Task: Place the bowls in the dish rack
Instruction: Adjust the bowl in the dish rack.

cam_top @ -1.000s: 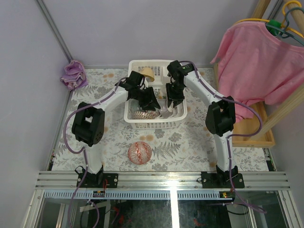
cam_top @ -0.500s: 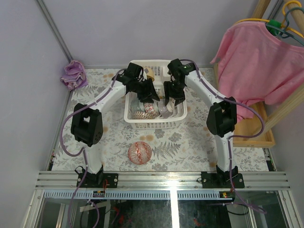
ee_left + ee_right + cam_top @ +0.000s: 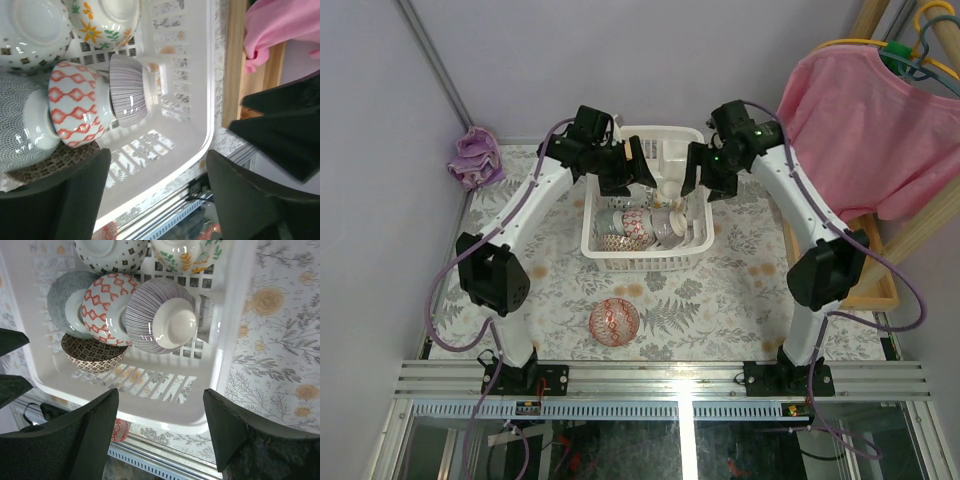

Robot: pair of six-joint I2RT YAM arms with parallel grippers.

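Left fingers (image 3: 55,195) and right fingers (image 3: 75,440), now apart and empty, have risen above the dish rack (image 3: 645,262).

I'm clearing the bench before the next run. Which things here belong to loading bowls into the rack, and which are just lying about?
Part of the job:
- dish rack
- striped bowl and red-diamond bowl, among those inside it
- red patterned bowl on the table, not yet loaded

Lying about:
- purple cloth, far left corner
- pink shirt, hanging at right
- wooden tray
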